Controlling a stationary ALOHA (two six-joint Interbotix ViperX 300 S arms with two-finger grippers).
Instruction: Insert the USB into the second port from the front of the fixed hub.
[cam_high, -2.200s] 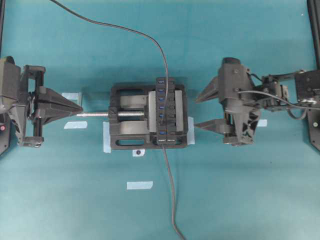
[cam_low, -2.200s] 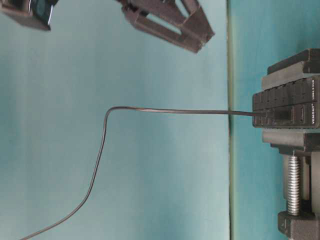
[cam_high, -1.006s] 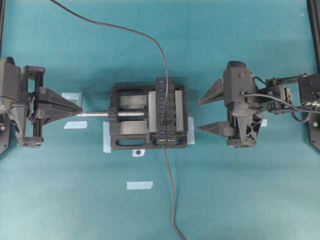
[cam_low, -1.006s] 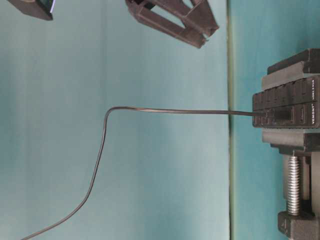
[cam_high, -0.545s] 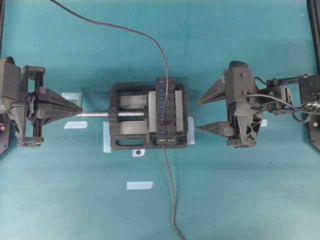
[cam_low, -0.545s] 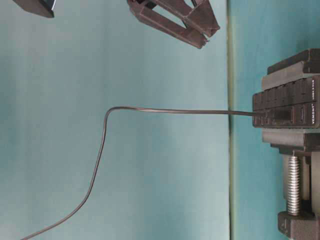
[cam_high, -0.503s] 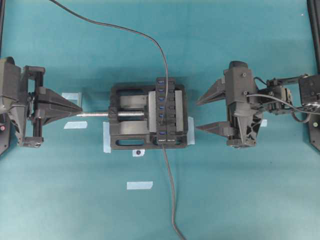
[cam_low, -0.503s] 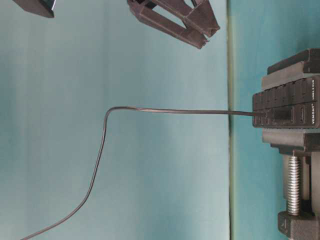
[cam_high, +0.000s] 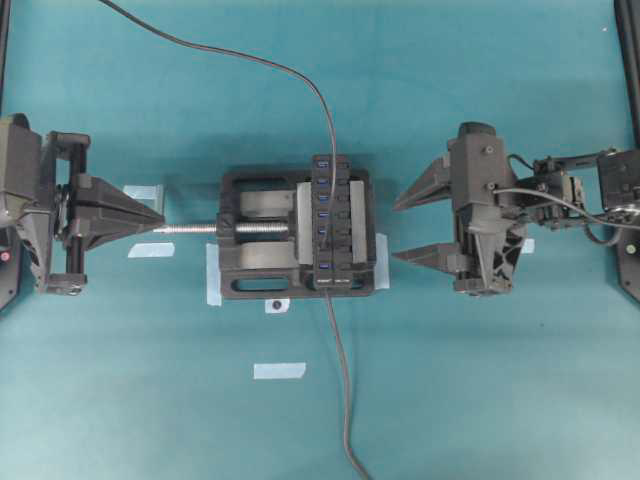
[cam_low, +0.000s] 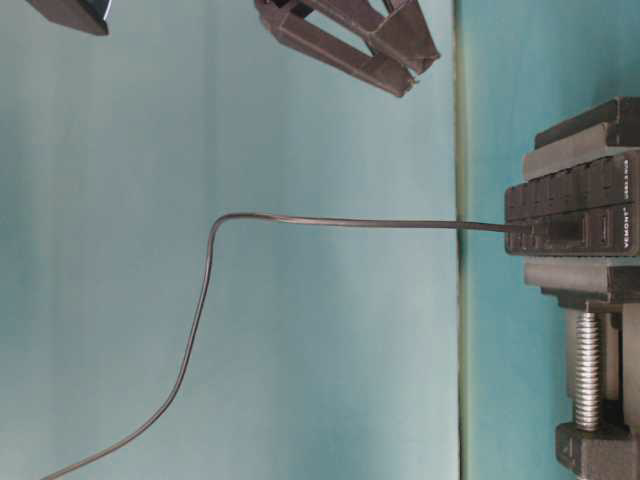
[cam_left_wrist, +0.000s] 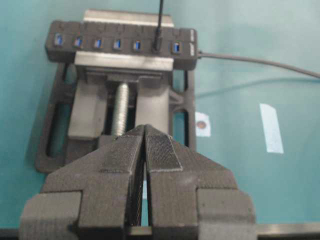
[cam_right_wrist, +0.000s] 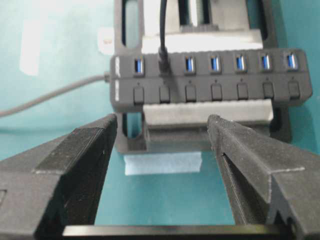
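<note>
**USB seated in the hub's second port, both grippers clear**

The right gripper (cam_high: 400, 225) has its two fingers spread wide with nothing between them. It sits to the right of the fixed hub (cam_high: 334, 221) in the overhead view, near it but not touching; its fingertips (cam_right_wrist: 110, 125) point at the hub's button side. The left gripper (cam_high: 160, 217) has its pads pressed flat together, gripping nothing. Its closed tip lies on the opposite side of the hub, just at the outer end of the silver screw (cam_high: 190, 228) and in line with it.

The hub is clamped between the jaws of the black vise (cam_high: 260, 235), and blue ports run in a row along its top. The USB (cam_right_wrist: 162, 57) stands plugged into the second port (cam_left_wrist: 157, 46), counted from the end where the hub's built-in cable (cam_high: 343, 390) leaves. Open blue slots lie on both sides of it: one toward the built-in-cable end, five toward the other. Its thin grey cable (cam_high: 260, 65) rises from the plug and trails away from the hub across the teal table (cam_high: 480, 400), towards the upper left in the overhead view.

Pale tape strips (cam_high: 279, 370) lie on the table around the vise, and a small dark round mark (cam_high: 275, 303) sits just beside the vise's base.
</note>
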